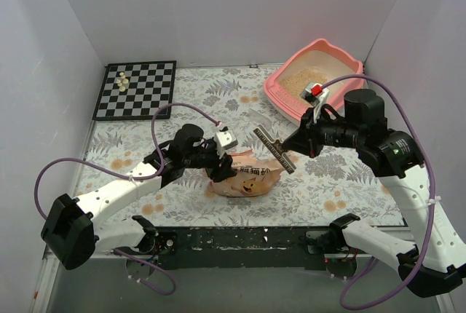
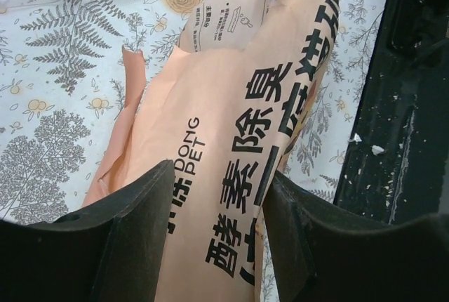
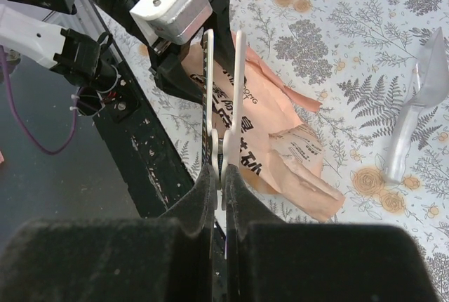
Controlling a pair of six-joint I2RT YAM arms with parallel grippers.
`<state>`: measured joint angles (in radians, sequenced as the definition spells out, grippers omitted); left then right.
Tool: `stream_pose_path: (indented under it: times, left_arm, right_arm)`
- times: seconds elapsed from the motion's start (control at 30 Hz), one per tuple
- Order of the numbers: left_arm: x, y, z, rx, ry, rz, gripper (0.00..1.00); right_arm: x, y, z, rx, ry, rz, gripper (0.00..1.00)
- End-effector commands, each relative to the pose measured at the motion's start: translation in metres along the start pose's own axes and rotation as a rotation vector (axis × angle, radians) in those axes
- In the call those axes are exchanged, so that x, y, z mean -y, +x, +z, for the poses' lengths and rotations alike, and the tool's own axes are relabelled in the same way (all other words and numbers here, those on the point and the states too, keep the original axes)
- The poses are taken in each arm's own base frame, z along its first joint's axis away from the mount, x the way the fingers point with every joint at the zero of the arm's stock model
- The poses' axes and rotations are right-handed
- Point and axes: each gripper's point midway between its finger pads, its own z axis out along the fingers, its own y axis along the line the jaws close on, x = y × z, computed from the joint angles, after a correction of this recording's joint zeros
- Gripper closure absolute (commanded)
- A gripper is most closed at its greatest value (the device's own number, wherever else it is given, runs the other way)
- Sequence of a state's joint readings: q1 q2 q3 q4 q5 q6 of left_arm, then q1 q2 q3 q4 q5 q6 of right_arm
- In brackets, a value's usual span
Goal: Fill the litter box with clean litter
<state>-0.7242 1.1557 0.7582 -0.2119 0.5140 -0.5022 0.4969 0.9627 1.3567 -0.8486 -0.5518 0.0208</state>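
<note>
Two grippers: both busy in the lower centre of the top view, each on something.
Left gripper (image 2: 221, 175): closed halfway around the orange-peach bag (image 2: 231, 105), paper touching both fingers.
Right gripper (image 3: 219, 165): pressed together on the end of a thin black-and-white clip (image 3: 237, 77), held in the air just above the bag.
Litter box (image 1: 279, 98): upper right of the top view, well apart from the bag.
Clean litter (image 1: 300, 80): a shallow tan layer already inside the box; the bag's contents are hidden.
Step in hand, as I judge it: the clip is off and the bag is not yet raised to pour.
Doing it well: park the clip on bare table (image 1: 349, 182), away from the clear scoop (image 3: 414, 105). Grip the bag firmly, keep its open end upward while carrying it, and tip only once that end is over the box.
</note>
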Motion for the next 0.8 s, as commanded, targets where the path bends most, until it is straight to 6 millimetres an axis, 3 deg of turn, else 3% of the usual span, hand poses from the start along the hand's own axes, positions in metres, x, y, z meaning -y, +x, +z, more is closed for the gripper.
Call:
stream_pose_path:
  times: [0.0, 0.23, 0.5, 0.77]
  left_arm:
    - [-0.010, 0.002, 0.004, 0.014, -0.059, 0.066, 0.54]
    - [-0.013, 0.011, 0.004, 0.013, -0.087, 0.058, 0.99]
    - [-0.006, 0.003, -0.002, 0.087, -0.077, 0.063, 1.00]
    - [0.004, -0.001, -0.001, 0.123, -0.027, 0.051, 1.00]
  right_arm:
    - [-0.003, -0.006, 0.005, 0.025, -0.044, -0.036, 0.99]
    - [0.003, 0.000, 0.018, 0.026, -0.071, -0.076, 0.99]
    - [0.005, 0.000, 0.030, 0.121, -0.130, -0.260, 0.99]
    - [-0.007, 0.003, 0.040, 0.275, -0.255, -0.527, 0.99]
